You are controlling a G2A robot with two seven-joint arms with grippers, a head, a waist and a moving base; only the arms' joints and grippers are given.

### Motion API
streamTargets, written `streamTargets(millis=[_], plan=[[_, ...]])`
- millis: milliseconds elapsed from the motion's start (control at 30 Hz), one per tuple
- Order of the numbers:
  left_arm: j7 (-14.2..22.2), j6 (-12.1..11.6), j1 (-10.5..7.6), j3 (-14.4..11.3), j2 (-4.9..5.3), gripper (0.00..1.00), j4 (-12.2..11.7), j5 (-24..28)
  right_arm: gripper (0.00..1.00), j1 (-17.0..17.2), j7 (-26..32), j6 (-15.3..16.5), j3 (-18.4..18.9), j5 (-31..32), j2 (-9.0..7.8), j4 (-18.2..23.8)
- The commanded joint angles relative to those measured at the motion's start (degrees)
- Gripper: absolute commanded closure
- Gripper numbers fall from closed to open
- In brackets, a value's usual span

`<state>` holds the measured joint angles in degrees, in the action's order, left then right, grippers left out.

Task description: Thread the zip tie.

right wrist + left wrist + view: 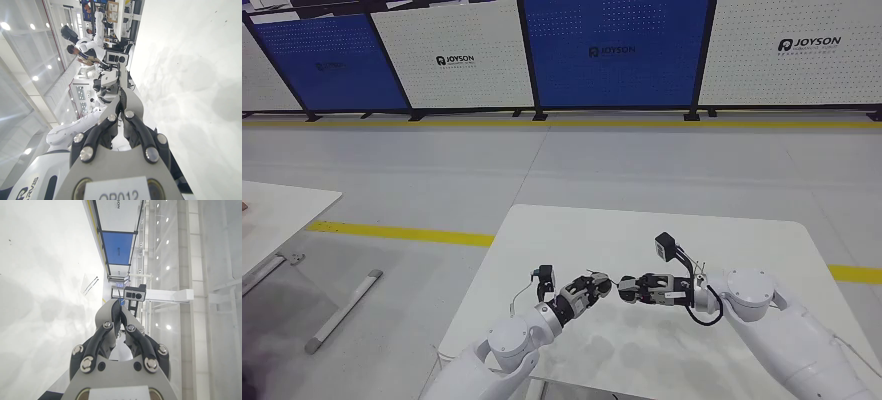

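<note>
1. Both arms are bent inward, left gripper point(608, 289) and right gripper point(623, 290) tip to tip above the table point(572, 230).
2. Both pincers are clenched; any contents cannot be told.
3. Two zip ties point(92, 284) lie on the table near the right arm.

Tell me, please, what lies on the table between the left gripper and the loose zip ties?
Nothing: the left wrist view shows bare white table between the left gripper and the zip ties.

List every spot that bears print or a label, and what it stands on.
Wall panels: one logo and wordmark each, sharpest on the white ones.
Right pincer: a white label on its base, characters cut by the frame edge.
Left pincer: a white tag, print cut off.
Arm shell: dark lettering, partly cut.
</note>
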<state>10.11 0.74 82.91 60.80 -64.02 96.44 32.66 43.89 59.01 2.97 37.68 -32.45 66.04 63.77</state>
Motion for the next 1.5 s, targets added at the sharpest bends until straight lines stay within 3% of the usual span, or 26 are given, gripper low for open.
streamTargets(millis=[0, 67, 100, 167, 267, 300, 333, 1000, 1033, 1067, 1100, 1200, 1400, 1467], plan=[[0.12, 0.19, 0.01, 0.08, -0.03, 0.73, 0.02, -0.19, 1.00, 0.00, 0.00, 0.00, 0.00, 0.00, 0.00, 0.00], [0.19, 0.26, -0.03, 0.14, -0.08, 0.77, -0.06, -0.27, 1.00, 0.00, 0.00, 0.00, 0.00, 0.00, 0.00, 0.00], [0.24, 0.29, -0.05, 0.15, -0.10, 0.84, -0.09, -0.34, 1.00, 0.00, 0.00, 0.00, 0.00, 0.00, 0.00, 0.00], [0.26, 0.27, -0.06, 0.20, -0.14, 0.78, -0.16, -0.52, 1.00, 0.00, 0.00, 0.00, 0.00, 0.00, 0.00, 0.00], [0.26, 0.23, -0.09, 0.23, -0.20, 0.87, -0.28, -0.97, 1.00, 0.00, 0.00, 0.00, 0.00, 0.00, 0.00, 0.00], [0.31, 0.23, -0.08, 0.25, -0.23, 0.98, -0.32, -1.08, 1.00, 0.00, 0.00, 0.00, 0.00, 0.00, 0.00, 0.00], [0.31, 0.30, -0.09, 0.28, -0.24, 1.00, -0.42, -1.18, 1.00, 0.00, 0.00, 0.00, 0.00, 0.00, 0.00, 0.00], [1.55, 0.74, 0.08, 0.91, -0.56, 1.00, -0.30, -2.03, 1.00, 0.00, 0.00, 0.00, 0.00, 0.00, 0.00, 0.00], [1.61, 0.76, 0.15, 0.98, -0.56, 0.93, -0.28, -2.03, 1.00, 0.00, 0.00, 0.00, 0.00, 0.00, 0.00, 0.00], [1.69, 0.79, 0.21, 1.05, -0.56, 0.73, -0.27, -2.05, 1.00, 0.00, 0.00, 0.00, 0.00, 0.00, 0.00, 0.00], [1.80, 0.84, 0.27, 1.15, -0.56, 0.69, -0.25, -2.09, 1.00, 0.00, 0.00, 0.00, 0.00, 0.00, 0.00, 0.00], [1.97, 0.87, 0.37, 1.30, -0.58, 0.69, -0.19, -2.11, 1.00, 0.00, 0.00, 0.00, 0.00, 0.00, 0.00, 0.00], [2.10, 0.86, 0.50, 1.49, -0.67, 0.82, -0.23, -2.24, 1.00, 0.00, 0.00, 0.00, 0.00, 0.00, 0.00, 0.00], [2.15, 0.87, 0.52, 1.53, -0.70, 0.99, -0.25, -2.39, 1.00, 0.00, 0.00, 0.00, 0.00, 0.00, 0.00, 0.00]])
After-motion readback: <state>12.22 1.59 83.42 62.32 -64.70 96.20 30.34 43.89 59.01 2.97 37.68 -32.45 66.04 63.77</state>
